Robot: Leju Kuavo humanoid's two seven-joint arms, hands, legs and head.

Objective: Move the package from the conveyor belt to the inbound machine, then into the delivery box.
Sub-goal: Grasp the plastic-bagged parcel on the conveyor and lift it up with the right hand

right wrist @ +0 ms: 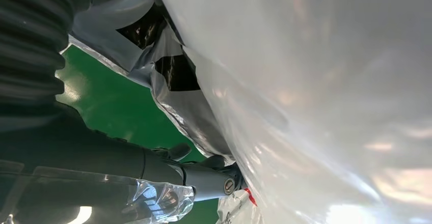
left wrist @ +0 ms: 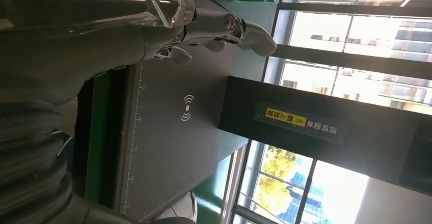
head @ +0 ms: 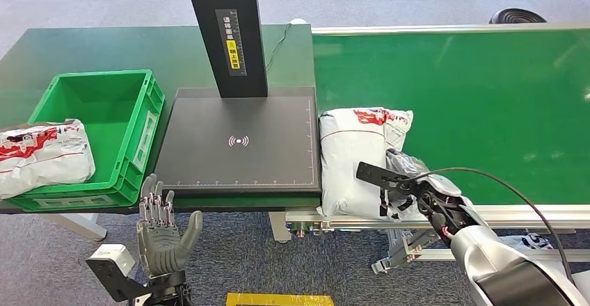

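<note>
The left hand [head: 163, 233] hangs nearest, below the table edge, fingers spread and holding nothing. The right hand [head: 410, 189] grips the near right edge of the package [head: 355, 160], which lies on the belt [head: 459, 104] at its left end, just beside the scanner plate [head: 236, 142]. Left of the plate stands a green crate [head: 104, 111], another bag [head: 42, 154] draped over its near left rim.

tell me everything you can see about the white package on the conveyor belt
The white plastic mailer bag with red print looks soft, glossy and wrinkled. It lies flat at the green conveyor belt's left end, its left edge beside the black scanner platform. The right hand is at its right side, fingers against the film; a firm grip can't be confirmed.
</note>
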